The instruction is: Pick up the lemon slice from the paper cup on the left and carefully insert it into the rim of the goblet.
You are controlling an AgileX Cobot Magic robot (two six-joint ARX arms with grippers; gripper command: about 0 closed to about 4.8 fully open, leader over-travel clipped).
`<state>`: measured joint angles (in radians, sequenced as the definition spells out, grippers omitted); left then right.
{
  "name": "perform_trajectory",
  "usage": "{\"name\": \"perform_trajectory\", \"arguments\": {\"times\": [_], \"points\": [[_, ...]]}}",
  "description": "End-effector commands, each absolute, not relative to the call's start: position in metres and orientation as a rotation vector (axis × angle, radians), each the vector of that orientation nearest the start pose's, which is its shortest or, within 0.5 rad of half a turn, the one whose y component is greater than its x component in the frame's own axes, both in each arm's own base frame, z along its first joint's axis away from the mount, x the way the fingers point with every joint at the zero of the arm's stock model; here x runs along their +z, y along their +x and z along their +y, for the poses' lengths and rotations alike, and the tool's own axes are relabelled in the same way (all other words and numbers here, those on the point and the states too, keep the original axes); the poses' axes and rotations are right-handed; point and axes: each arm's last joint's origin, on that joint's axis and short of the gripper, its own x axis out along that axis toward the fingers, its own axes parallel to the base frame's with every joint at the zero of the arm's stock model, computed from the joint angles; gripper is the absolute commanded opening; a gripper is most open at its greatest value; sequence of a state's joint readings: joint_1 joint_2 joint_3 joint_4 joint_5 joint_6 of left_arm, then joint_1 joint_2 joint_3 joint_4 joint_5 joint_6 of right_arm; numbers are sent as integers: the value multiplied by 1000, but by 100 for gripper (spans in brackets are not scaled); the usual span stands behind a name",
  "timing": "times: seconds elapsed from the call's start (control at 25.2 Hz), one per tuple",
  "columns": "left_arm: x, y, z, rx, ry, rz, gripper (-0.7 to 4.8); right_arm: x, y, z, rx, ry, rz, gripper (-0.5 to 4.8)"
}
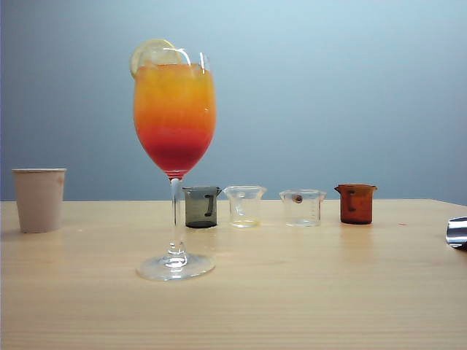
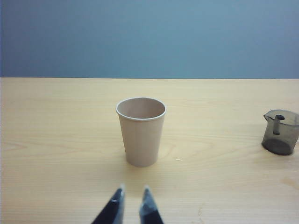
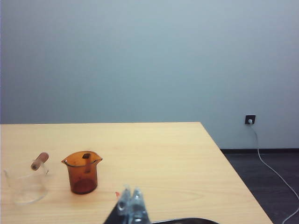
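The goblet (image 1: 175,109) stands upright left of the table's middle, its drink graded orange to red. The lemon slice (image 1: 149,52) sits on its rim at the left side, standing above the glass. The beige paper cup (image 1: 39,199) is at the far left. In the left wrist view the paper cup (image 2: 141,133) stands just ahead of my left gripper (image 2: 133,190), which is open with a narrow gap and nothing in it. My right gripper (image 3: 131,192) is shut and empty, well above the table near the brown beaker (image 3: 83,172).
Behind the goblet runs a row of small beakers: grey (image 1: 201,206), two clear ones (image 1: 244,205) (image 1: 302,207) and brown (image 1: 356,203). A shiny metal part (image 1: 457,232) shows at the right edge. The table's right edge (image 3: 229,163) drops to dark floor.
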<state>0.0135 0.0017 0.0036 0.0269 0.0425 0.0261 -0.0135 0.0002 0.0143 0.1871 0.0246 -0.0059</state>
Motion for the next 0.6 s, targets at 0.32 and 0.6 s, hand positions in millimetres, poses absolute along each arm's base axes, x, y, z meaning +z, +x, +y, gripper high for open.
{"name": "perform_trajectory", "arguments": {"times": [0.32,0.6], "points": [[169,97,0,-30,27,-44,52,172,97,0,7,-1,-88,-5],[169,97,0,-30,27,-44,52,177,97,0,15,2,-131,-5]]}}
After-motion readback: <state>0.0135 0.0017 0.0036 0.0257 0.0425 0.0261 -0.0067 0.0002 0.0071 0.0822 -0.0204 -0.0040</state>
